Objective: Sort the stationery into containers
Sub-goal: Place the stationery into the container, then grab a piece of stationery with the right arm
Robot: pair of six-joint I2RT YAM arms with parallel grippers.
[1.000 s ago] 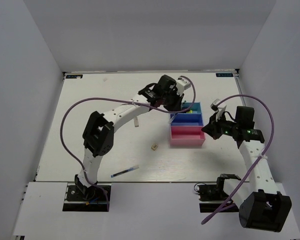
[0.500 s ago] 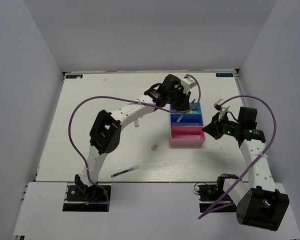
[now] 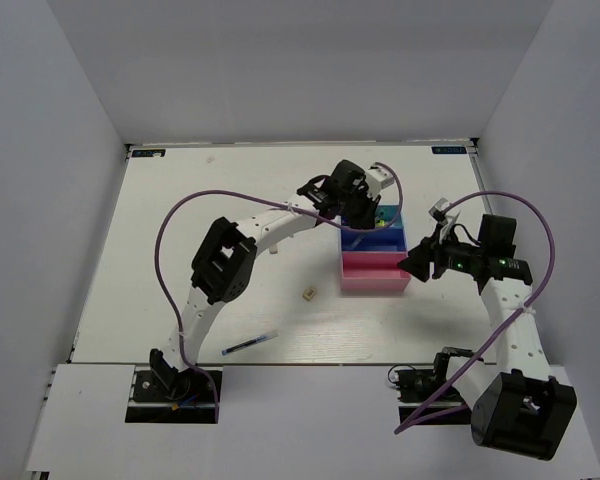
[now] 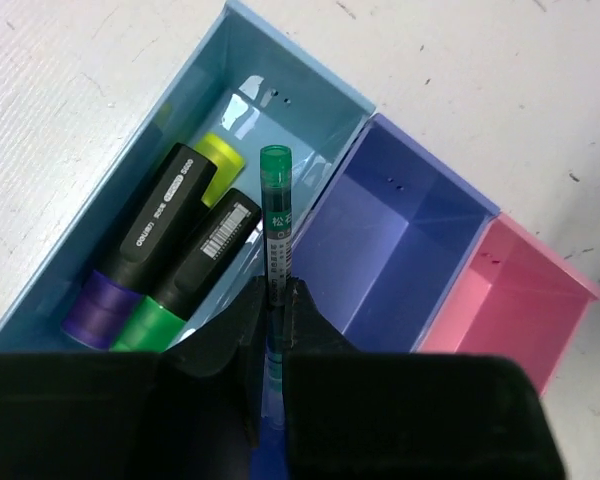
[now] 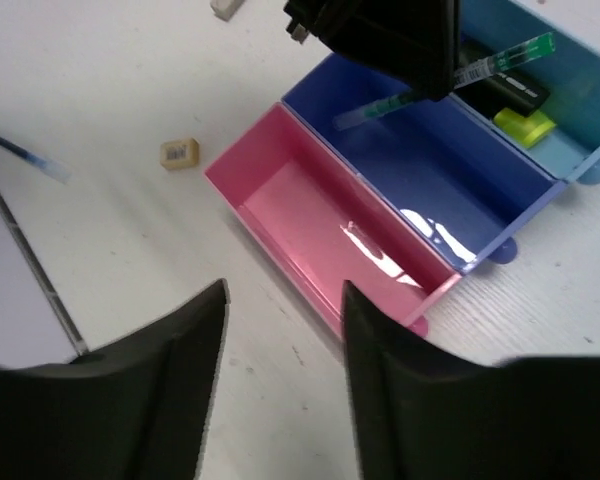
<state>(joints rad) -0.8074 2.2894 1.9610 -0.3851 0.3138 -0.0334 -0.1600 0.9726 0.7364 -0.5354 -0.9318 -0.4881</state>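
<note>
Just then, the left gripper (image 4: 270, 300) had swung from the trays' left side to a spot above them. It was pinched tight on a thin green-capped pen (image 4: 274, 200). In the left wrist view the pen hung in the air over the wall between the cyan tray (image 4: 110, 190) and the dark blue tray (image 4: 400, 240), touching neither. Two black markers (image 4: 175, 230) already lay in the cyan tray. The right gripper (image 5: 283, 300), shut a moment earlier, had spread its fingers beside the near end of the pink tray (image 5: 280, 200). Nothing sat between them, and only glare could be made out inside that tray. On the table, well apart from the trays, a tan eraser block (image 5: 179, 153) and a blue pen (image 5: 20, 152) lay unsorted. The pen delivery looked close, though which tray it would fall into could not be told, and at least two more items were left to fetch.
</note>
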